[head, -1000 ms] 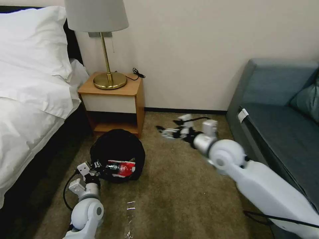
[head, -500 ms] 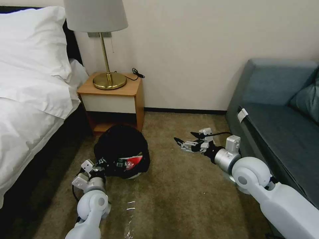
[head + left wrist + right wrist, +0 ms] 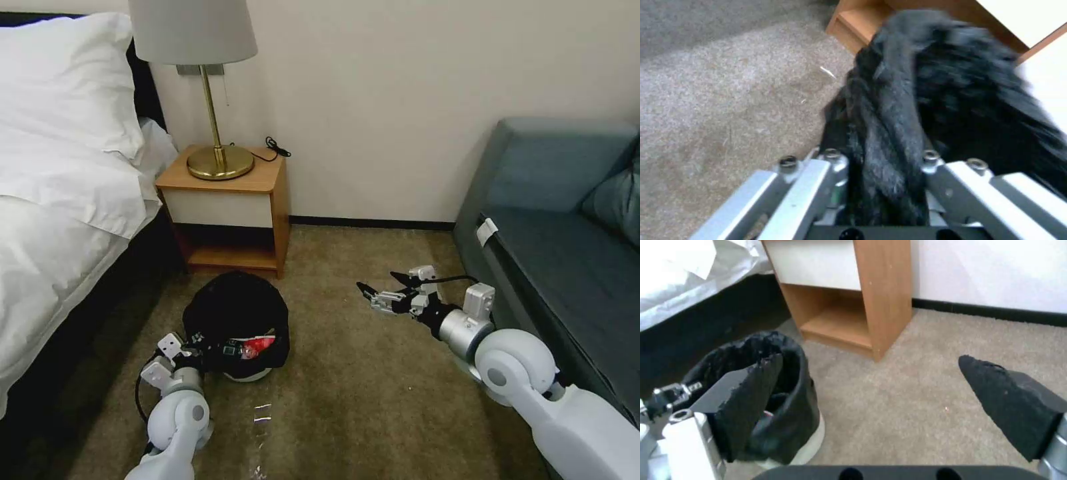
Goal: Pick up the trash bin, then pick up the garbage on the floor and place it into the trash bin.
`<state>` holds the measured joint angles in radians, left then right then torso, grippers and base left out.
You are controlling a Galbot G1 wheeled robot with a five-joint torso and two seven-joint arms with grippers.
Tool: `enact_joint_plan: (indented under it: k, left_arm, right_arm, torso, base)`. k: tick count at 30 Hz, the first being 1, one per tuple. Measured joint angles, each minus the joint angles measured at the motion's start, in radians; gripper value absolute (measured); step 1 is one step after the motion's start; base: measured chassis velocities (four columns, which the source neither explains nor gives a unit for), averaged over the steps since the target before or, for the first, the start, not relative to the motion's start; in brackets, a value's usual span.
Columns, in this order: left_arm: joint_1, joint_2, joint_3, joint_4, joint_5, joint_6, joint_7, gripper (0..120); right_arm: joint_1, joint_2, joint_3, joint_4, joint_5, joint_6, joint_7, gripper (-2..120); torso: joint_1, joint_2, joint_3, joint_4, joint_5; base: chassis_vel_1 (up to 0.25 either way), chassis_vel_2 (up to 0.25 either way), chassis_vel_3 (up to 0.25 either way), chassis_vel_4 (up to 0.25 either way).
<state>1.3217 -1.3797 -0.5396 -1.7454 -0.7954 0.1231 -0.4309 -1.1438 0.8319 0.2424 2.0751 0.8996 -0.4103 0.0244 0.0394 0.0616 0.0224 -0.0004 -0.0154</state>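
The trash bin (image 3: 235, 313), white with a crinkly black bag over its rim, is low over the carpet in front of the nightstand. It is tipped a little toward me. My left gripper (image 3: 200, 348) is shut on its near rim, and the left wrist view shows the fingers (image 3: 818, 176) on either side of the black bag (image 3: 916, 93). A red-and-white wrapper (image 3: 257, 345), part of the garbage, lies inside the bin's mouth. My right gripper (image 3: 379, 295) hovers open and holds nothing, to the right of the bin (image 3: 786, 383), with its black pads (image 3: 1009, 396) spread wide.
A wooden nightstand (image 3: 230, 200) with a brass lamp (image 3: 217, 160) stands behind the bin, the bed (image 3: 60, 200) to the left, a blue sofa (image 3: 560, 220) to the right. Small shiny scraps (image 3: 262, 413) lie on the carpet in front of the bin. Open carpet lies between the arms.
The right arm has drawn back to the right, away from the bin, with its gripper open. The left arm has shifted the bin slightly nearer and lower.
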Motion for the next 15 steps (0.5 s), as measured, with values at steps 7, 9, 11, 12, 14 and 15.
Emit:
enact_joint_plan:
  k: [7, 9, 11, 12, 14, 15]
  left_arm:
    - [0.035, 0.022, -0.006, -0.032, 0.001, 0.014, 0.0, 49]
    - [0.041, 0.025, -0.007, -0.038, 0.001, 0.016, 0.0, 52]
    - [0.073, 0.036, -0.015, -0.075, 0.005, 0.017, 0.0, 64]
    - [0.073, 0.036, -0.015, -0.075, 0.005, 0.017, 0.0, 64]
    - [0.096, 0.042, -0.02, -0.102, 0.011, 0.018, 0.0, 72]
    - [0.117, 0.047, -0.024, -0.128, 0.022, 0.018, 0.001, 78]
  right_arm:
    - [-0.039, 0.015, 0.004, 0.011, -0.034, -0.001, 0.001, 100]
    - [-0.042, 0.017, 0.005, 0.013, -0.035, -0.001, 0.001, 100]
    - [-0.063, 0.022, 0.013, 0.023, -0.046, -0.003, 0.005, 100]
    - [-0.063, 0.022, 0.013, 0.023, -0.046, -0.003, 0.005, 100]
    - [-0.077, 0.023, 0.019, 0.029, -0.055, -0.003, 0.006, 100]
    - [-0.092, 0.024, 0.028, 0.039, -0.062, -0.003, 0.008, 100]
  torso:
    - [0.0, 0.0, 0.0, 0.0, 0.0]
    - [0.0, 0.0, 0.0, 0.0, 0.0]
    - [0.0, 0.0, 0.0, 0.0001, 0.0]
    - [0.0, 0.0, 0.0, 0.0001, 0.0]
    - [0.0, 0.0, 0.0, 0.0, 0.0001]
    - [0.0, 0.0, 0.0, 0.0, 0.0]
  base:
    - [0.0, 0.0, 0.0, 0.0]
    - [0.0, 0.0, 0.0, 0.0]
    - [0.0, 0.0, 0.0, 0.0]
    - [0.0, 0.0, 0.0, 0.0]
    - [0.0, 0.0, 0.0, 0.0]
    - [0.0, 0.0, 0.0, 0.0]
